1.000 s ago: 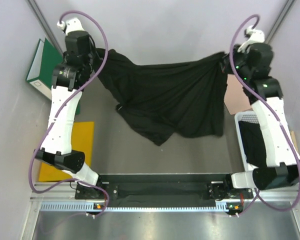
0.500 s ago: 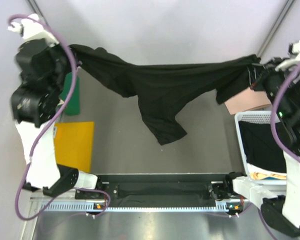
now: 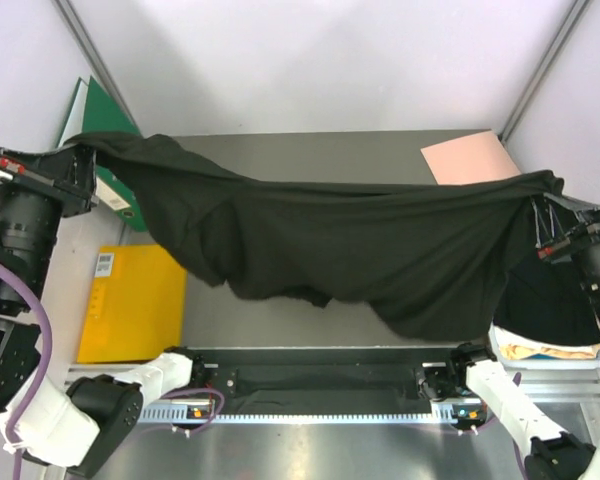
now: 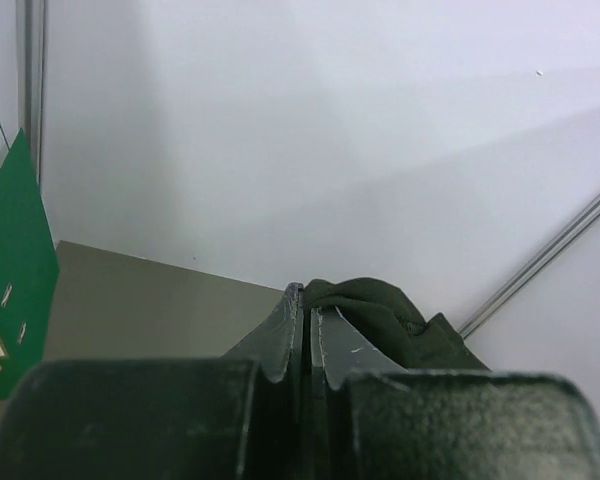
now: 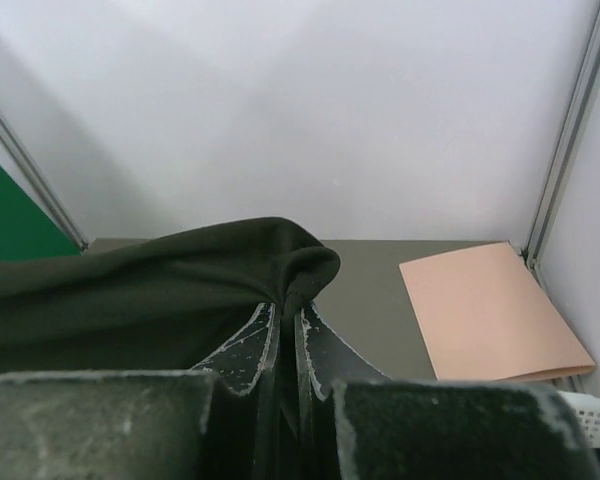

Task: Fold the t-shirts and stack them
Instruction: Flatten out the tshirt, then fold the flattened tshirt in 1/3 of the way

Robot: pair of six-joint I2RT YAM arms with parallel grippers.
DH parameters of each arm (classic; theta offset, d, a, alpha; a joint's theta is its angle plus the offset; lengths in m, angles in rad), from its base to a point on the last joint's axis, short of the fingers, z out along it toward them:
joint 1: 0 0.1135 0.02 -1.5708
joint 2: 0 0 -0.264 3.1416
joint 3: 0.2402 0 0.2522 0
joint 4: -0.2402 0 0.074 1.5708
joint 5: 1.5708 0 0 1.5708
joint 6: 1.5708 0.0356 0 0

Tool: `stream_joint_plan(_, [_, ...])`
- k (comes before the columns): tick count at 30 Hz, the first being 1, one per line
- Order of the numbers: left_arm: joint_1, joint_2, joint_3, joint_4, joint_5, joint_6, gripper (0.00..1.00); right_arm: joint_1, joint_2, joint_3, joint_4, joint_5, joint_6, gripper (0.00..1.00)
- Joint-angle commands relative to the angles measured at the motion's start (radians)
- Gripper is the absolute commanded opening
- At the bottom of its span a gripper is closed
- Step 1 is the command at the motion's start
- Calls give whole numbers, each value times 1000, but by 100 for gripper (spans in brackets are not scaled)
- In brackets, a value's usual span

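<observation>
Nearest us, a yellow folder (image 3: 135, 300) lies flat at the left. Above it the black t-shirt (image 3: 350, 240) hangs stretched between our two arms, sagging over the grey table (image 3: 310, 155). Our left gripper (image 4: 305, 300) pinches one bunched edge, its fingers pressed together on the cloth. Our right gripper (image 5: 286, 318) does the same at the other end (both held high). Beyond the shirt are a pink folder (image 3: 470, 157) and a green binder (image 3: 105, 112).
</observation>
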Motion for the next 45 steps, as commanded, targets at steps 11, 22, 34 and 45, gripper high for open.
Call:
stream_joint_plan(11, [9, 330, -38, 180, -20, 136, 0, 7, 41, -402, 301, 82, 9, 0])
stream_joint_plan(22, [32, 874, -159, 245, 19, 179, 0, -23, 779, -486, 634, 50, -64, 0])
stream_joint_plan(34, [121, 1218, 135, 243, 49, 73, 0, -108, 1527, 312, 441, -14, 56, 0])
stream_joint_plan(45, [150, 1046, -45, 237, 115, 18, 0, -131, 1429, 141, 484, -19, 62, 0])
